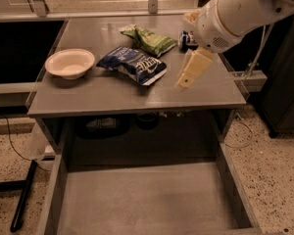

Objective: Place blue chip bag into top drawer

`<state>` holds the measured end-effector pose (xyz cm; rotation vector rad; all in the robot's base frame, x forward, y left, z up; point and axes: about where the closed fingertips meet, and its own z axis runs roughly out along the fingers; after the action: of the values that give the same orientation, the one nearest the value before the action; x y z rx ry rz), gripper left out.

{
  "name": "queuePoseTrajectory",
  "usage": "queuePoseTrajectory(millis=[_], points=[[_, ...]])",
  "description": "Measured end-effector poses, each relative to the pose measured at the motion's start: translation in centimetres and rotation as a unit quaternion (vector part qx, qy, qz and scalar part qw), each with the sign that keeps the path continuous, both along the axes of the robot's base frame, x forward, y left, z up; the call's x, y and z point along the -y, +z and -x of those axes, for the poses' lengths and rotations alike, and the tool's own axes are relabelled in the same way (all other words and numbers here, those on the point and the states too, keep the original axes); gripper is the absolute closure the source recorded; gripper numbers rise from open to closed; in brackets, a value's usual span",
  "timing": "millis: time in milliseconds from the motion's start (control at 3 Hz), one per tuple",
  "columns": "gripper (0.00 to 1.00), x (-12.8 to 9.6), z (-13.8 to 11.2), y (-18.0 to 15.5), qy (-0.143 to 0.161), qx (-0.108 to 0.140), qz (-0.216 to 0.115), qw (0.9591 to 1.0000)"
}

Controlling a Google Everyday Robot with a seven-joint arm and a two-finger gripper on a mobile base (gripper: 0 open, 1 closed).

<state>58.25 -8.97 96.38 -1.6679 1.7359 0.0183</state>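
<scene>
A Google Everyday Robot's gripper (pixel 192 71) hangs over the right half of a grey desk (pixel 112 99), angled down and to the left toward the blue chip bag (pixel 132 64) it is meant to put away. The gripper is near the bag but apart from it, and the bag is not in its grasp. The gripper is wide open. The crinkled foil bag lies flat near the middle of the desk with its white end toward the front edge. A cream bowl (pixel 70 63) sits just beside it on the left and a green chip bag (pixel 150 39) lies close behind. A small blue can (pixel 188 40) stands farther back on the right, partly hidden by the robot's white arm (pixel 235 13). Below the desk's front edge the top drawer (pixel 137 202) is pulled well out, its flat grey bottom bare and ready to take the bag. The gripper's raised, slanted pose suggests an approach from the bag's open right side, where no neighbour blocks the way. The pick-up has not yet begun, so the task appears to be in its early reach. The green bag's closeness leaves little margin at the rear, and slippery foil could slide under a shallow pinch.
</scene>
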Motion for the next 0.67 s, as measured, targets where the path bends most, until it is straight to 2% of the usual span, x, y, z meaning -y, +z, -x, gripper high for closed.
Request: queuePoseTrajectory(millis=[333, 667], points=[[0.00, -0.9, -2.4, -0.4, -0.013, 0.032, -0.037, 0.9987], [0.00, -2.3, -6.0, -0.7, -0.031, 0.040, -0.097, 0.9939]])
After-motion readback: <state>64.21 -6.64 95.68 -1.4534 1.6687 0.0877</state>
